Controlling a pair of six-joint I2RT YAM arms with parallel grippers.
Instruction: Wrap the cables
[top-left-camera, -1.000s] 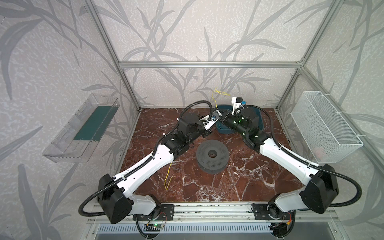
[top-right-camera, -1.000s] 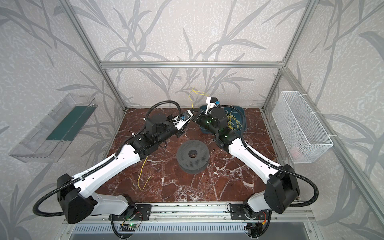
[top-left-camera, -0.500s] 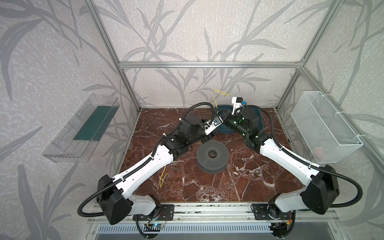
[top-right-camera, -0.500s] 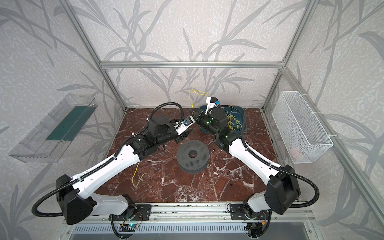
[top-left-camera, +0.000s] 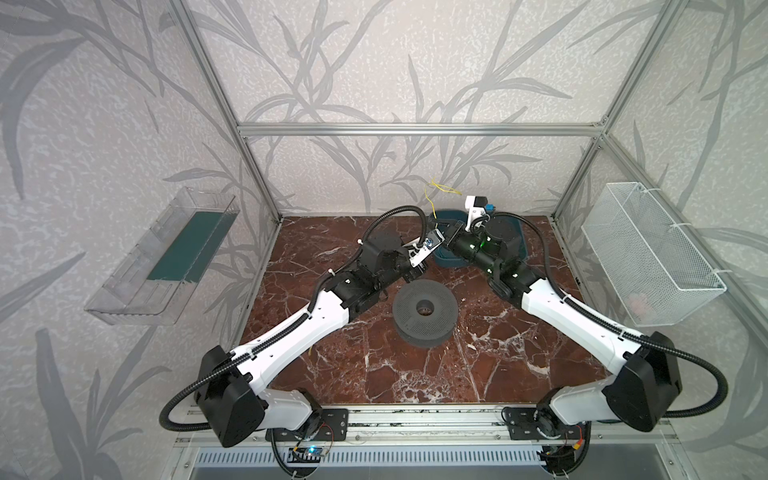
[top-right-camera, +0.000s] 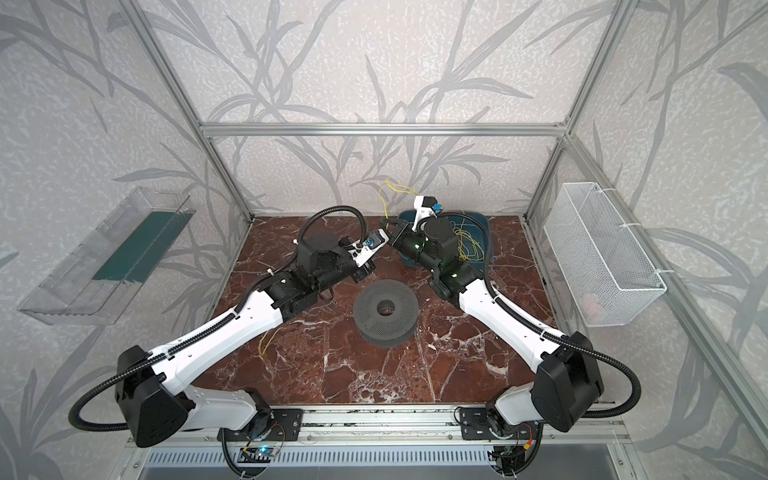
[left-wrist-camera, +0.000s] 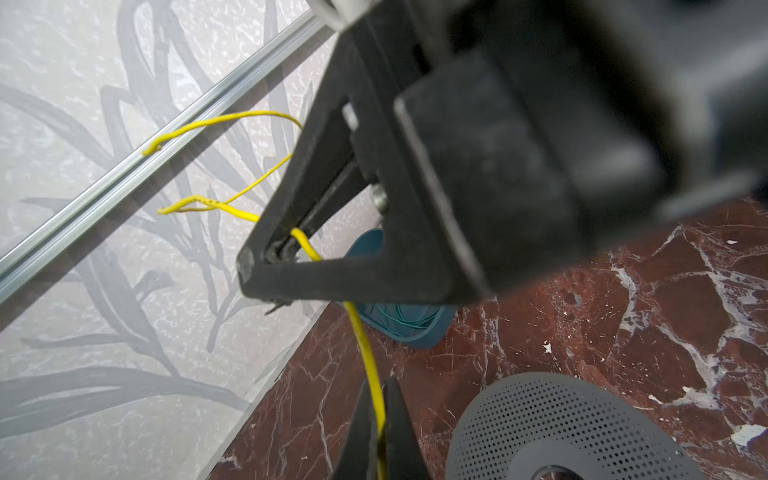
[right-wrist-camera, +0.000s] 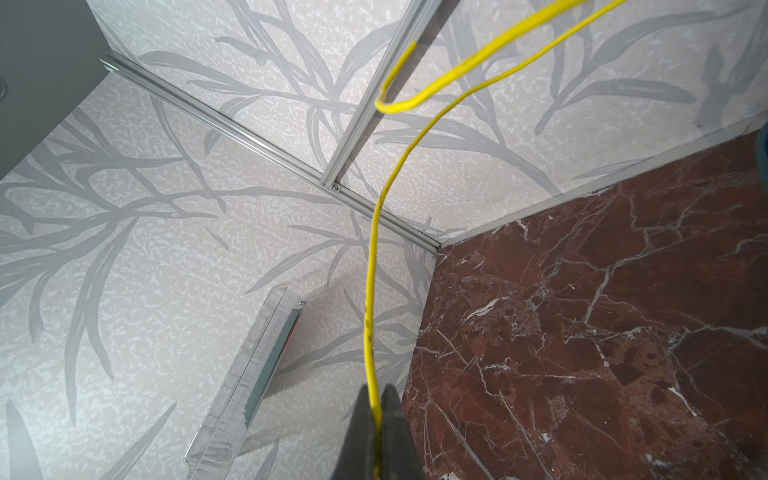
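The left gripper (left-wrist-camera: 377, 399), its matte black tapered fingers pressed together, pinched a thin yellow cable (left-wrist-camera: 365, 345). The string-like wire ran a short way on to the right gripper (right-wrist-camera: 376, 392), likewise clamped on it. Past those jaws its kinked loose ends curled in the air before the leaf-patterned back wall (top-left-camera: 374, 83). The two grippers met above the far middle of the red-brown marble table (top-left-camera: 415, 374). Just nearer than them stood a dark grey perforated spool (top-left-camera: 424, 306), round with a central hole, clear of the wire. Behind the right gripper lay a teal tray (top-left-camera: 449, 262) holding more yellow cables (top-right-camera: 467, 245) in loose loops. A clear plastic bin (top-left-camera: 166, 257) hung on the left wall, a white mesh basket (top-left-camera: 648, 257) on the right.
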